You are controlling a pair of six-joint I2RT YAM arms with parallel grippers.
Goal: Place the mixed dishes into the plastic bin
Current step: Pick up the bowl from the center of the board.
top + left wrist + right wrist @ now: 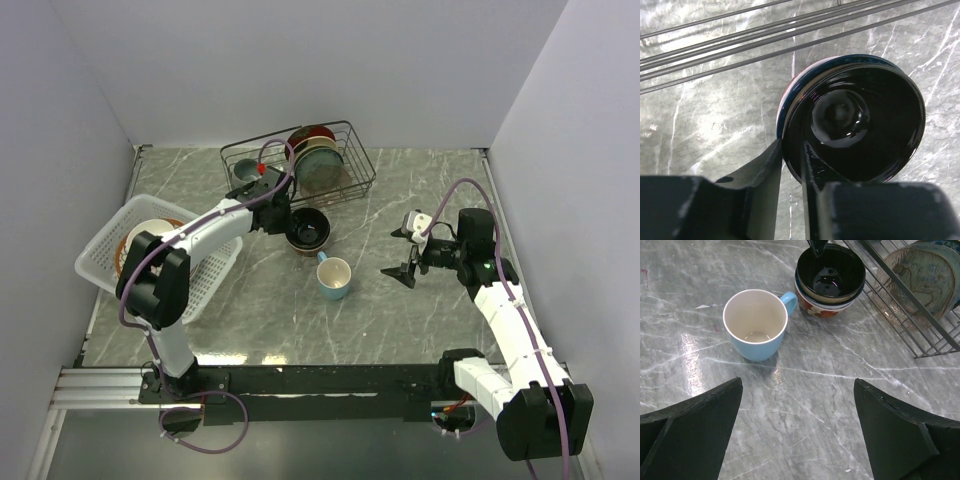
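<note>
Top external view gives us a grey marble-veined table (400, 325) closed in by plain pale walls (300, 60) at the back and on both sides. A black wire rack (335, 126) sits at the far edge with upright plates (315, 155) and a grey mug (245, 170) in it.

The plastic bin (215, 265) lies at the left edge of the table with plates (145, 238) already inside. Near the middle, just in front of the rack, we see the stacked bowls (307, 232). The light blue mug (334, 278) stands upright just beside them, not touching.

We find the left gripper (792, 150) astride the rim of the top bowl, which has a glossy black interior. One finger is outside and one inside, set narrowly, but we cannot tell whether they are clamping the rim. The right gripper (798, 382) hovers over bare marble to the right of the mug, its jaws spread wide and holding nothing.
</note>
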